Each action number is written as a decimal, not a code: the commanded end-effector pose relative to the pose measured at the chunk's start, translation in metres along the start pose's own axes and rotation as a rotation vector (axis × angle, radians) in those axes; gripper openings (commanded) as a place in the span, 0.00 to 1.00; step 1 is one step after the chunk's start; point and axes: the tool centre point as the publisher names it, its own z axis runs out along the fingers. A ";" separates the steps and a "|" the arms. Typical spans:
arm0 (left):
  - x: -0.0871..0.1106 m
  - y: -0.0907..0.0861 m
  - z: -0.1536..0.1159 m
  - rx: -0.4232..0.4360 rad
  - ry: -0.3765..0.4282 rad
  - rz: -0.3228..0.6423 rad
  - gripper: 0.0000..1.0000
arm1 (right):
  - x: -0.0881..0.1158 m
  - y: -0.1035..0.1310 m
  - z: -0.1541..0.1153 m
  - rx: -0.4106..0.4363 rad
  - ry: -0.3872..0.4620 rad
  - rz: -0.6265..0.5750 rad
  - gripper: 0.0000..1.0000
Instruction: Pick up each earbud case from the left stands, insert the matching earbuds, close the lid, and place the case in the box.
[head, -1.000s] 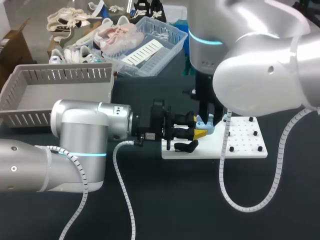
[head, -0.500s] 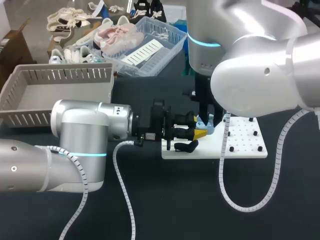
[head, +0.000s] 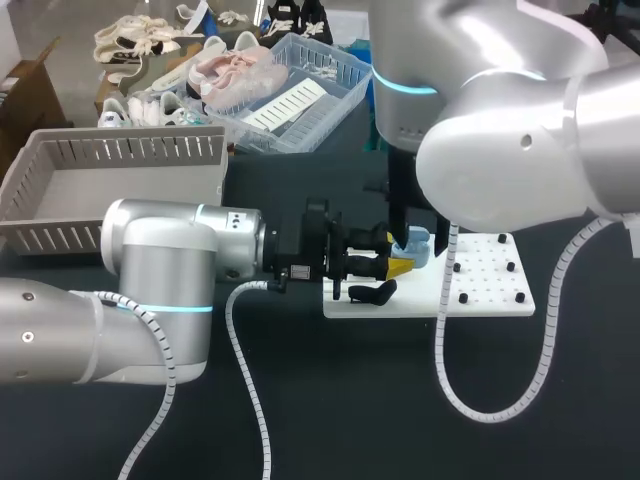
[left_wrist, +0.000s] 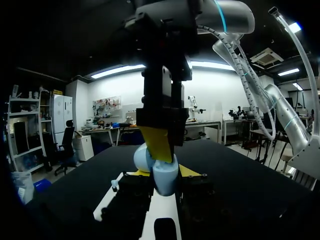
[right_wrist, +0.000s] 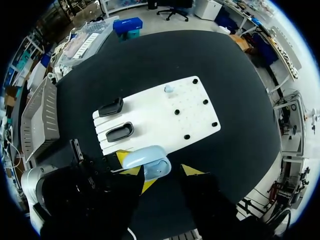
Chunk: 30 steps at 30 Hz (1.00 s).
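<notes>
A light blue earbud case (head: 417, 246) is held just above the white board (head: 490, 290), and my left gripper (head: 395, 265) is shut on its lower half from both sides. In the left wrist view the case (left_wrist: 161, 172) sits between my black fingers with their yellow tips. My right gripper (right_wrist: 162, 175) hangs straight over the case (right_wrist: 147, 161), its yellow tips apart and open. One of its fingers (left_wrist: 157, 142) rests against the case's top. Two black stands (right_wrist: 111, 106) (right_wrist: 120, 132) sit on the board (right_wrist: 150, 112), with a small pale earbud (right_wrist: 169, 89) further along.
A grey slatted box (head: 110, 165) stands at the back left. Behind it is a clear basket (head: 300, 90) with shoes and cards. Several black pegs (head: 509, 267) dot the board's right half. My right arm's cable (head: 450, 380) loops down in front of the board.
My right gripper's fingers have spread apart over the case, and the right arm has edged slightly left. More of the blue case shows now. The left arm has kept still.
</notes>
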 end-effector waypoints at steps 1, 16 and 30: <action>0.001 0.000 0.001 0.000 -0.003 0.001 0.00 | 0.000 0.001 -0.005 -0.005 -0.003 -0.003 0.44; 0.001 0.000 0.001 0.000 -0.003 0.001 0.00 | -0.010 -0.046 -0.027 -0.091 -0.062 0.091 0.49; 0.001 0.000 0.001 0.000 -0.003 0.001 0.00 | -0.044 -0.082 -0.007 -0.180 -0.082 0.148 0.68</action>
